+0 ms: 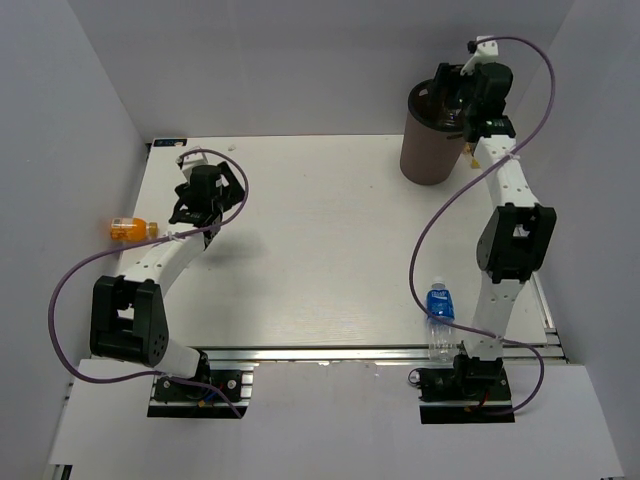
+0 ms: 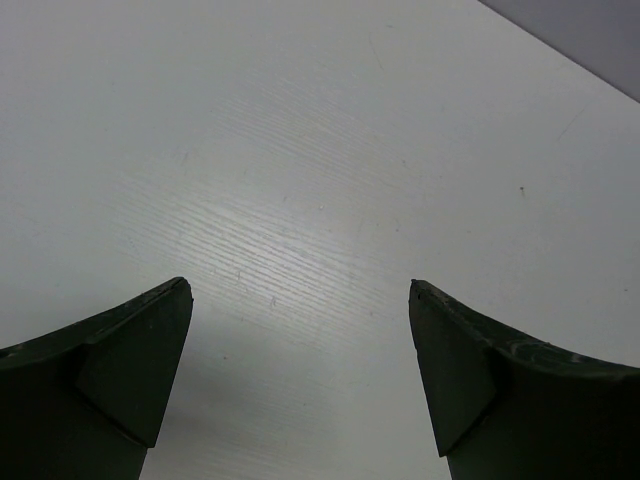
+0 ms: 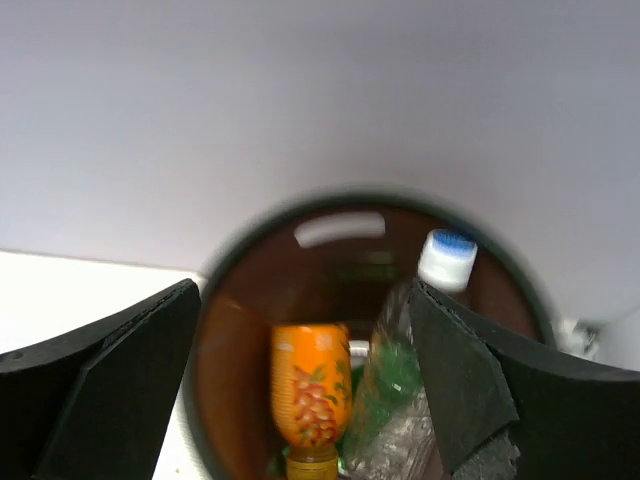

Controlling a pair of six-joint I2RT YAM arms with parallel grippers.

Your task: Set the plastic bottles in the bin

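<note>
While above the bin point(image 1: 430, 150): right fingers point(image 3: 100, 380) spread empty, presumably for release
Below them: orange bottle point(image 3: 310, 385) inside
Left fingers point(image 2: 100, 380): spread, table point(image 2: 320, 150) beneath

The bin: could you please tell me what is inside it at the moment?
Inside the bin are an orange bottle and a clear bottle with a white cap. The open right pincer covers its sides, and the bottles hide its floor.
</note>
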